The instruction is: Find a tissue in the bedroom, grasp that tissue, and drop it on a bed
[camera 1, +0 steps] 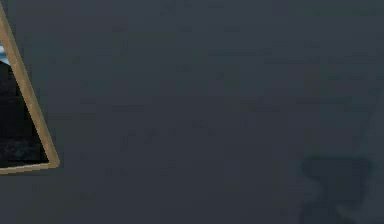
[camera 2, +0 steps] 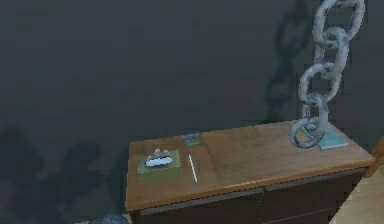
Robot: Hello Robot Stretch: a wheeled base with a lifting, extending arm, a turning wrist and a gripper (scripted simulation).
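While searching, it should be nearing the white blob point(camera 2: 160, 157) on the desk point(camera 2: 260, 150). Nobody can tell the gripper's state.

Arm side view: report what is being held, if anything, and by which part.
It cannot be told. The chain sculpture, white stick and small tray rest on the dresser top.

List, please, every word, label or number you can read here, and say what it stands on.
No text can be read. The green pad on the wooden dresser is too small to show any print, and the framed picture shows no lettering.
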